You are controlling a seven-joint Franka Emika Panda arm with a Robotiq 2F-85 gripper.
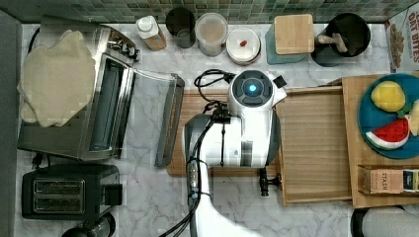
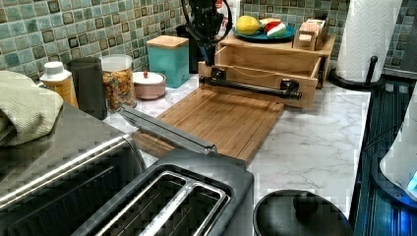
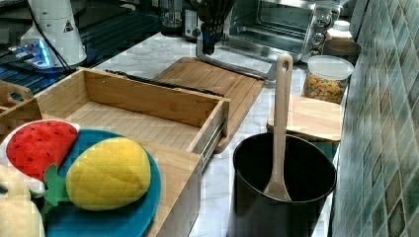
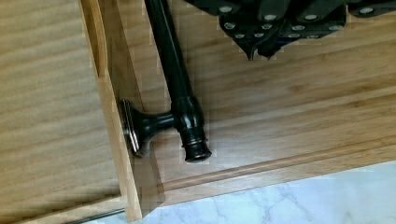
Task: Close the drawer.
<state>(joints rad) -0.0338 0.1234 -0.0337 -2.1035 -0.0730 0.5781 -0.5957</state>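
The drawer (image 3: pixel 126 121) stands pulled out of its bamboo box unit (image 1: pixel 356 163), floor bare, thin walls raised, over the grooved cutting board (image 2: pixel 223 118). Its black bar handle (image 4: pixel 180 88) runs along the front. The gripper (image 4: pixel 259 49) hovers well above the handle, fingers nearly together, holding nothing. On the unit: blue plate (image 3: pixel 111 219) with plush pineapple (image 3: pixel 108 173) and watermelon slice (image 3: pixel 37 145); a box reads "STASH" (image 1: pixel 383 180)

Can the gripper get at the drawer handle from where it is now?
Probably yes. The gripper hangs well above the cutting board and the handle of the open drawer, with nothing between them.
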